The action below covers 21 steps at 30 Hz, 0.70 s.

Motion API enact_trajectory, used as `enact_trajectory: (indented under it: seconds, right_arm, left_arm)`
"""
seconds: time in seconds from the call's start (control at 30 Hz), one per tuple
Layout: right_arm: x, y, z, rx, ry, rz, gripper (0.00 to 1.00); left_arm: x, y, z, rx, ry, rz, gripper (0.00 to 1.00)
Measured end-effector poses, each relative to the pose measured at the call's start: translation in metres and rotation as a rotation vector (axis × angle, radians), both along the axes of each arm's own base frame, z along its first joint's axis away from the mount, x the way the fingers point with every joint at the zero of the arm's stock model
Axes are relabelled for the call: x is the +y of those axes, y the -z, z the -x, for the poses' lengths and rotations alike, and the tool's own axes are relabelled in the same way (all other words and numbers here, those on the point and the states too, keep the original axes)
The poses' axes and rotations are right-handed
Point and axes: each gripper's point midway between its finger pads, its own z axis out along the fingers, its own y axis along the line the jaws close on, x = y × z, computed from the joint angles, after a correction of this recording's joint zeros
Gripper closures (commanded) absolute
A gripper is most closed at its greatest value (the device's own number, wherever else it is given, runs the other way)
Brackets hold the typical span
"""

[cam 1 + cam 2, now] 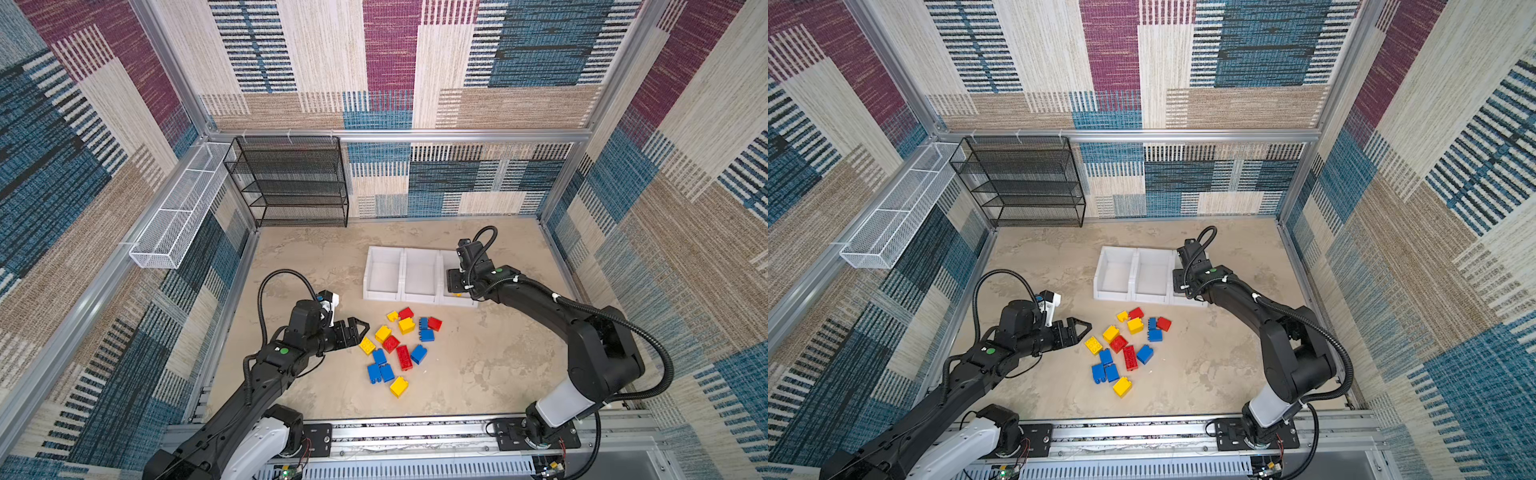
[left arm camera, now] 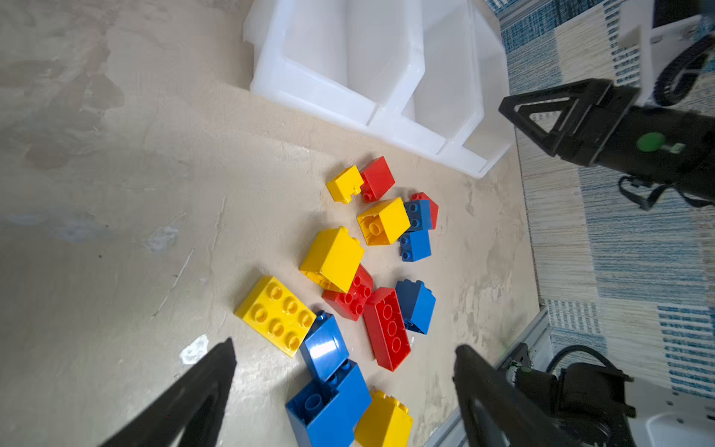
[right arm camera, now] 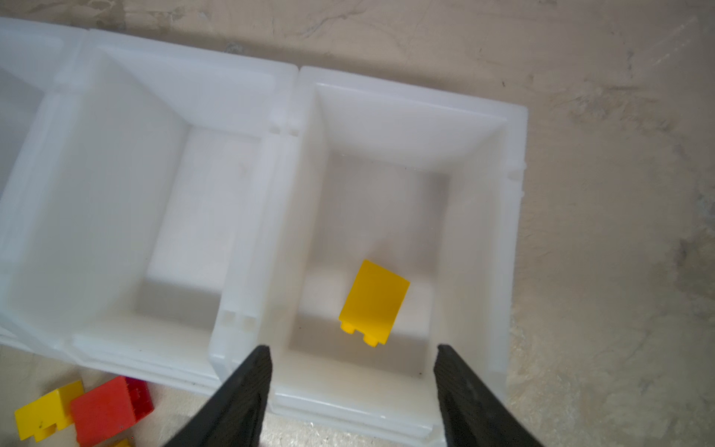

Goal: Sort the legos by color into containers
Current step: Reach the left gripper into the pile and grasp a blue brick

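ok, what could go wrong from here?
Left gripper, fingers open, aims at touching blue bricks beside the flat yellow brick; closing may catch two or scatter neighbours.
Right gripper hangs open above the right bin, one yellow brick inside; pulling back could clip its front lip and shift it.

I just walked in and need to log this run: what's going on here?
Two robot arms are sorting legos by color. The right gripper hangs open over the rightmost bin, where one yellow brick lies free of its jaws. The middle bin and leftmost bin look empty. The left gripper, open and holding nothing, hovers beside the pile of red, blue and yellow bricks on the table.
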Motion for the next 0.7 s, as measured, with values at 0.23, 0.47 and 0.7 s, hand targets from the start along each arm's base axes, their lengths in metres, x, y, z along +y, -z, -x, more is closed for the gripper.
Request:
enact_trajectory:
  seconds: [0.23,0.47,0.7]
  right_arm:
    - [-0.001,-0.036,0.007,-0.077,-0.001,-0.048,0.28]
    - [-0.013,-0.04,0.039,-0.072,0.02,-0.085,0.27]
    - [-0.024,-0.037,0.065,-0.062,0.048,-0.11,0.26]
  left_arm:
    - [-0.037,-0.001,0.008,-0.018,0.151,-0.119,0.16]
    - [-0.1,0.007,0.022,-0.045,0.402,-0.296,0.2]
    - [-0.14,0.037,0.031,-0.025,0.552,-0.462,0.26]
